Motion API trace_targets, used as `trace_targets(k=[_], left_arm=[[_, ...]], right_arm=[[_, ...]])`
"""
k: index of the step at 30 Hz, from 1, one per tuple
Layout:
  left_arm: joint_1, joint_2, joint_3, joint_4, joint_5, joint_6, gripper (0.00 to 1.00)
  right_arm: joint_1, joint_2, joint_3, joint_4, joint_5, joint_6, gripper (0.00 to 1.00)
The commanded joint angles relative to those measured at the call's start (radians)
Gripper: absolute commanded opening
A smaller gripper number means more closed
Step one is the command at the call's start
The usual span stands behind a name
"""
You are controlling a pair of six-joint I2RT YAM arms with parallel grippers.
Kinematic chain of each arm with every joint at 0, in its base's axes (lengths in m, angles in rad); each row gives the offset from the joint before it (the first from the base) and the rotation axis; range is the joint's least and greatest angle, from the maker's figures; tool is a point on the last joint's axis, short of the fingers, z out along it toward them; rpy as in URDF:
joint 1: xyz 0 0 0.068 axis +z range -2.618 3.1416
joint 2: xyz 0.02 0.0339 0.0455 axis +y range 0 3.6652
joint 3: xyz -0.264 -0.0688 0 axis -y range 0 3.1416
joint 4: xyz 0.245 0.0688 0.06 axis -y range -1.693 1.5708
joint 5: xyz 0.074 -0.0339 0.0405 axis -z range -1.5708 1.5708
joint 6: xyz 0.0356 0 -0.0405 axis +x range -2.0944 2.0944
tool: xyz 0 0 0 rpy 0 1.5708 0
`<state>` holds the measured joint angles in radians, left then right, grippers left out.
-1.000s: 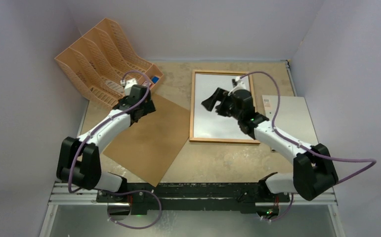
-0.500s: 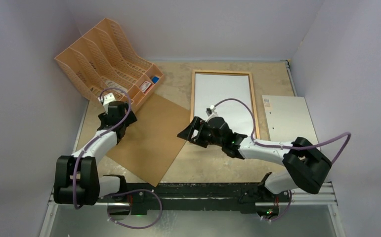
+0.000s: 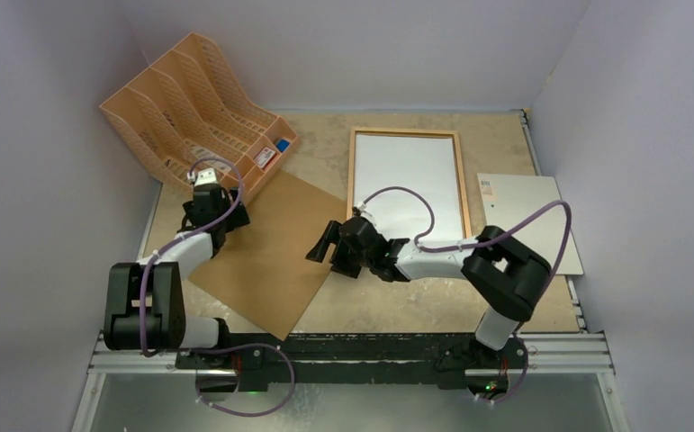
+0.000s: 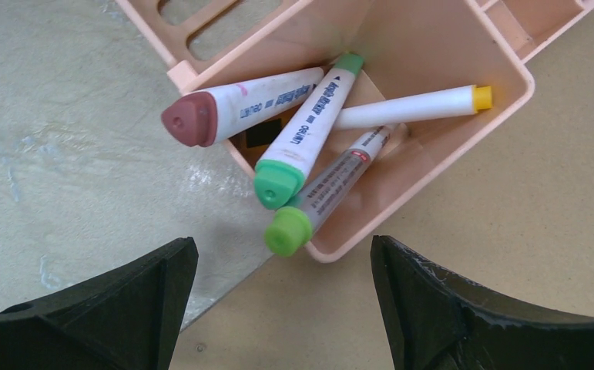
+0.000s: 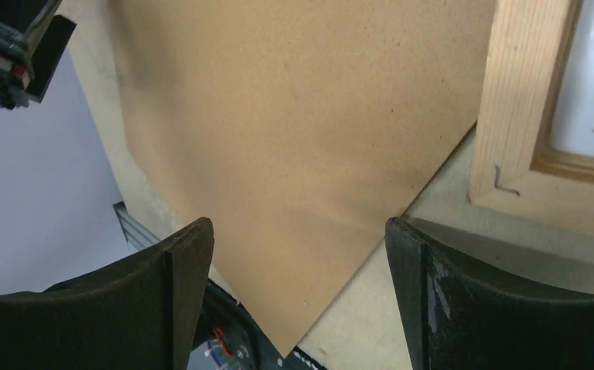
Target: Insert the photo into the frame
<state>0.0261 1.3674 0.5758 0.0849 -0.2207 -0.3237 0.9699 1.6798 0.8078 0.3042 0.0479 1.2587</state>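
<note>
**Both Grippers Wide Open, White Sheet in the Frame**

Closest to the arms lay a brown board (image 3: 266, 256), flat on the table (image 3: 325, 148). The right gripper (image 5: 300, 223) hung over the right edge of that board. Its two black fingers were spread far apart and had nothing between them. The wooden corner of the frame (image 3: 404, 132) was just beside it.

A bit farther, on the left, the left gripper (image 4: 282, 243) hung over the edge of the board, by the end of the orange file rack (image 3: 181, 108). Its fingers were spread wide too and held nothing. Under it was a small cup on the rack with four marker pens (image 4: 301, 131) inside. Two had green caps, one a dark red cap and one a yellow end.

The frame lay flat at the back of the table. A plain white sheet filled it and looked like the photo (image 3: 410, 180) lying face down. No picture side could be seen.

To the right of the frame lay a pale stiff sheet (image 3: 527, 220) with a small sticker.
</note>
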Motion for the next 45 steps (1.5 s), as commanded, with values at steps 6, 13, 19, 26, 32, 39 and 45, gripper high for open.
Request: trace_targets(k=[6,13,19,26,32,39,45], left_arm=[[0.008,0.02,0.017,-0.015,0.049,-0.065,0.87],[0.008,0.143,0.048,-0.119,0.126,-0.181,0.83],[0.007,0.112,-0.01,-0.1,0.187,-0.25,0.82],[0.008,0.027,-0.032,-0.193,0.236,-0.286,0.81],[0.006,-0.024,-0.031,-0.267,0.236,-0.288,0.76],[0.006,-0.097,-0.028,-0.293,0.158,-0.302,0.76],[0.006,-0.107,-0.027,-0.276,0.122,-0.302,0.76]], right_arm=[[0.01,0.09,0.121,-0.104,0.054,0.036,0.84],[0.01,0.054,0.114,-0.109,0.055,0.032,0.84],[0.009,0.026,0.091,-0.127,0.061,0.031,0.84],[0.008,0.05,0.133,-0.229,0.043,0.062,0.85],[0.011,0.105,0.2,-0.336,0.116,0.078,0.85],[0.012,-0.001,0.121,-0.4,0.2,0.144,0.85],[0.013,-0.016,0.113,-0.459,0.228,0.161,0.86]])
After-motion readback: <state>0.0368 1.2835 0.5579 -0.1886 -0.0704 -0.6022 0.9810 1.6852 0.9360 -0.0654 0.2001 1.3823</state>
